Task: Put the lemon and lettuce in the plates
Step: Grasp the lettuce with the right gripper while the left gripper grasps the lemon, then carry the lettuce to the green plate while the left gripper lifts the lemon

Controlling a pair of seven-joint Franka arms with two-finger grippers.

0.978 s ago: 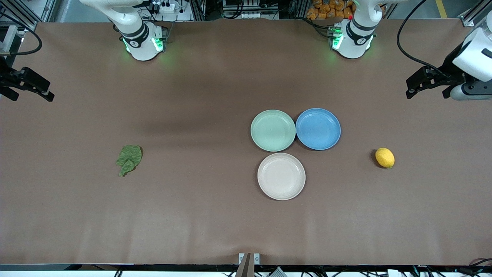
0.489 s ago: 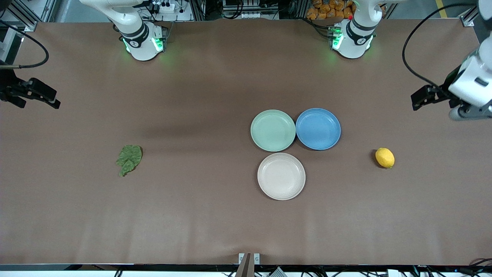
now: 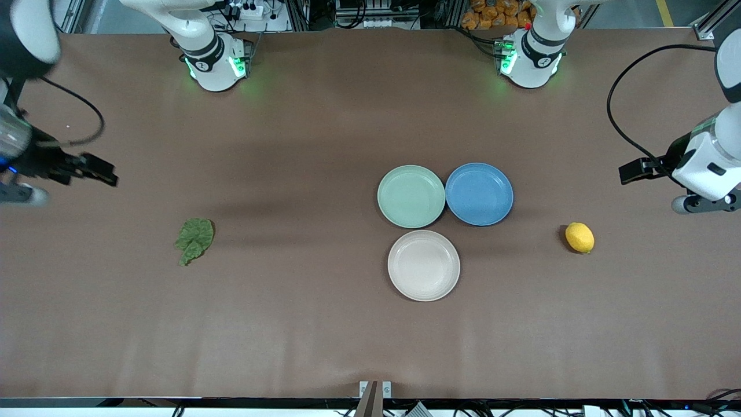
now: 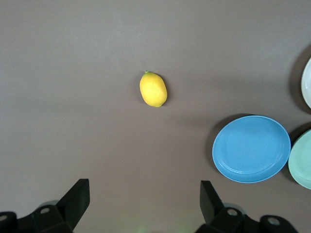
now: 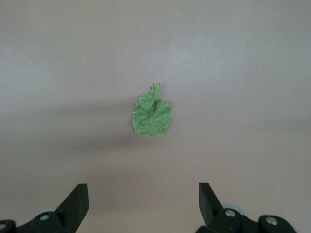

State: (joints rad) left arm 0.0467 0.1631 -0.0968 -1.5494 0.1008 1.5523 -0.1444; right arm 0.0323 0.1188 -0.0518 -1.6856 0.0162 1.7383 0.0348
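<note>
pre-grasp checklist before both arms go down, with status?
1. Left gripper open, empty, lemon in its wrist view: ok.
2. Right gripper open, empty, lettuce in its wrist view: ok.
3. Lemon alone on the table toward the left arm's end, nothing touching it: ok.
4. Lettuce flat on the table toward the right arm's end: ok.
5. Mint plate and beige plate empty: ok.
6. Grippers directly above their targets: not ok, each is off to the side.
</note>
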